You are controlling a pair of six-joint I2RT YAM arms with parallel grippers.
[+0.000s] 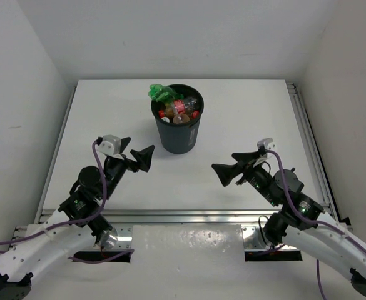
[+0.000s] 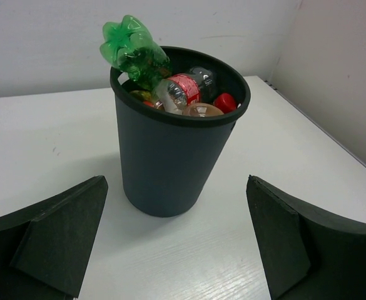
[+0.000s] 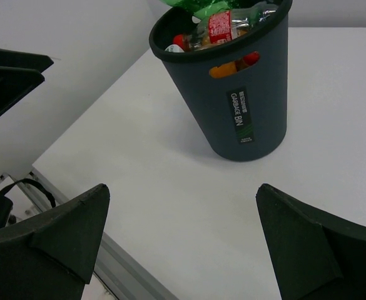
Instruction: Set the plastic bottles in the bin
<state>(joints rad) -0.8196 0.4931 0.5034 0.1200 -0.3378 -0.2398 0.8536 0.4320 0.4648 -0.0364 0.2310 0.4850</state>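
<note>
Plastic bottles (image 1: 180, 110) are seen packed inside the bin (image 1: 178, 139), piled up to approx. rim level. The bin is stood upright on the white table (image 1: 245, 119), roughly at its ctr left-to-right and somewhat toward the far side.

A green bottle (image 2: 132, 51) is lodged at the far-left rim, tilted, w/ its base poking up above and out past the edge. Just right of it, a clear bottle w/ a red label (image 2: 184, 90) is laid on top of the pile. A red cap (image 2: 225, 102) is seen by the right wall, and an orange bottle (image 2: 201, 110) at the near side of the pile.

In the right wrist view an oval handle slot (image 3: 233, 64) is shown near the rim, w/ orange and red visible through it. A dark sticker (image 3: 240, 116) is fixed to the wall below the slot.

The left gripper (image 1: 139, 150) is held near and left of the bin, pointed toward it but apart from it, fingers spread wide and empty. The right gripper (image 1: 224, 161) is held near and right of the bin, well apart from it, likewise spread wide and empty.
</note>
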